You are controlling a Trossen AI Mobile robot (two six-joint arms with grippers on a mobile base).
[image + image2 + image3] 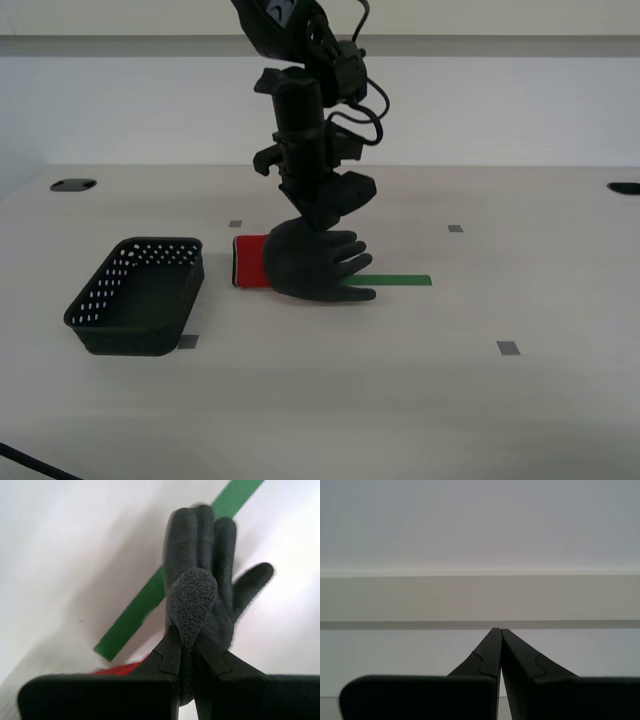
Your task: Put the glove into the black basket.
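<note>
The dark grey glove [315, 262] with a red cuff [248, 261] sits at the table's middle, its fingers toward the exterior view's right. My second gripper [318, 222] comes down from above and is shut on a pinched fold of the glove [192, 605]; the jaws stand closed on the fabric in the second wrist view. The glove looks partly lifted, its fingertips near the table. The black basket [105, 300] with round holes stands to the exterior view's left of the glove, open side up. My first gripper [500, 632] is shut, empty, and faces a wall.
A green tape strip [400, 281] lies on the table under the glove's fingers, also shown in the second wrist view [135, 615]. Small grey markers [509, 348] dot the table. Black grommet holes [73, 185] sit at the far corners.
</note>
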